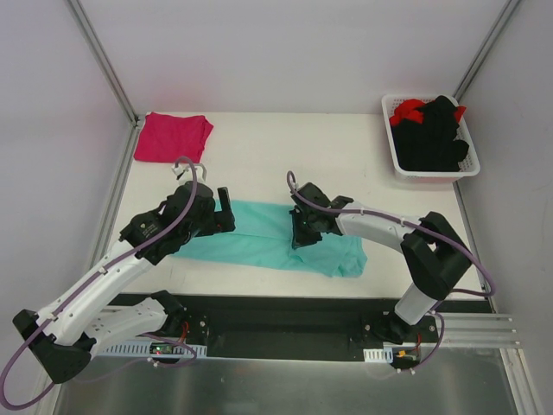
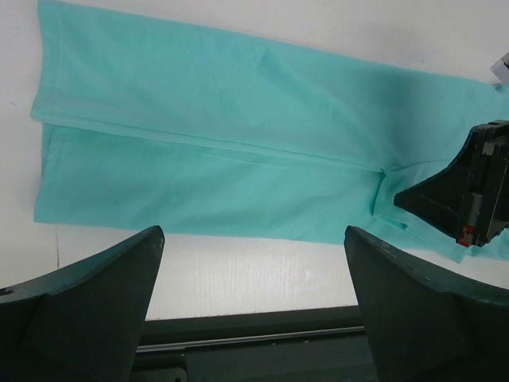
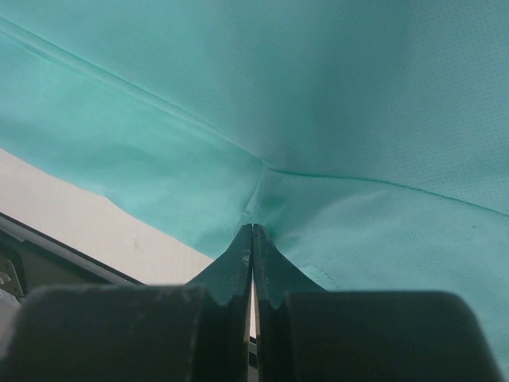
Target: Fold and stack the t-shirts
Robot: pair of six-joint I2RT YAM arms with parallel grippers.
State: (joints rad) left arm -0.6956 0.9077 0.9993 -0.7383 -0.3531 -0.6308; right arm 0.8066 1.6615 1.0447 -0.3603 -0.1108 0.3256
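A teal t-shirt (image 1: 259, 246) lies folded into a long strip across the middle of the table, with one long fold seam running along it (image 2: 199, 119). My right gripper (image 1: 300, 238) is shut at the strip's near edge. Its tips (image 3: 253, 227) pinch the cloth where a seam meets the fold, and the cloth puckers there. In the left wrist view the right gripper (image 2: 398, 195) touches the strip's right part. My left gripper (image 1: 227, 212) hovers open over the strip's left end, with only bare table between its fingers (image 2: 254, 247). A folded magenta-pink t-shirt (image 1: 173, 137) sits at the back left corner.
A white basket (image 1: 429, 175) at the back right holds black garments (image 1: 432, 134) and a red one (image 1: 410, 111). White walls with metal posts enclose the table at the back and sides. The black mounting rail (image 1: 285, 316) runs along the near edge.
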